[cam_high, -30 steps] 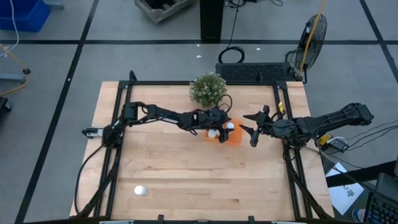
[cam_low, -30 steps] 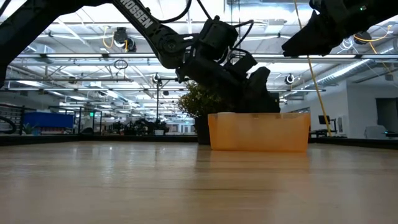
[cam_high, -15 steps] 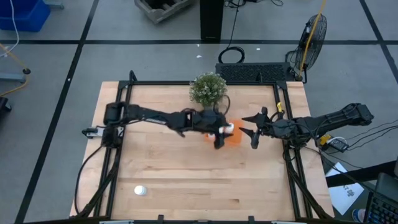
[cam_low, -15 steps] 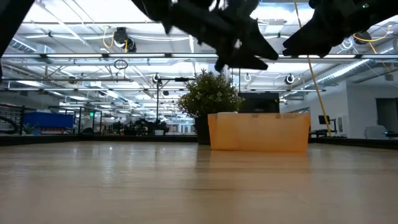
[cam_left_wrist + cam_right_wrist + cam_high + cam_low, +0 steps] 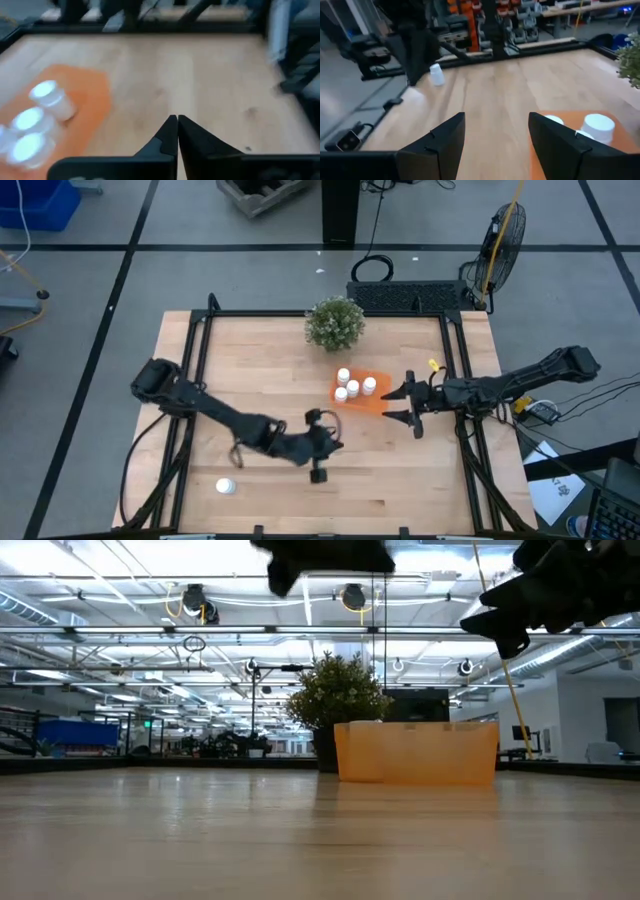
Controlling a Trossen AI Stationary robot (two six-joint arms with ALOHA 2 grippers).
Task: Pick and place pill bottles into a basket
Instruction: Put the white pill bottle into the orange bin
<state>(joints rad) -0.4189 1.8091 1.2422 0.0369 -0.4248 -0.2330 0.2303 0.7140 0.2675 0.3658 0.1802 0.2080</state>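
The orange basket (image 5: 360, 394) sits on the table right of centre, in front of the plant. Several white pill bottles (image 5: 353, 387) stand upright in it, also seen in the left wrist view (image 5: 47, 97). One more pill bottle (image 5: 226, 486) stands alone at the near left (image 5: 436, 75). My left gripper (image 5: 320, 471) hangs over the near middle of the table, shut and holding nothing (image 5: 176, 122). My right gripper (image 5: 402, 405) hovers open just right of the basket (image 5: 496, 125), nothing between its fingers.
A bushy green potted plant (image 5: 335, 323) stands just behind the basket (image 5: 415, 752). A black frame (image 5: 320, 313) runs along the table's edges. Bare wood lies between the basket and the lone bottle.
My left gripper has pulled out of the basket, risen, and swung toward the table's near edge and left, carrying nothing. The bottles in the basket now show uncovered. My right gripper has tipped and sunk a little beside the basket.
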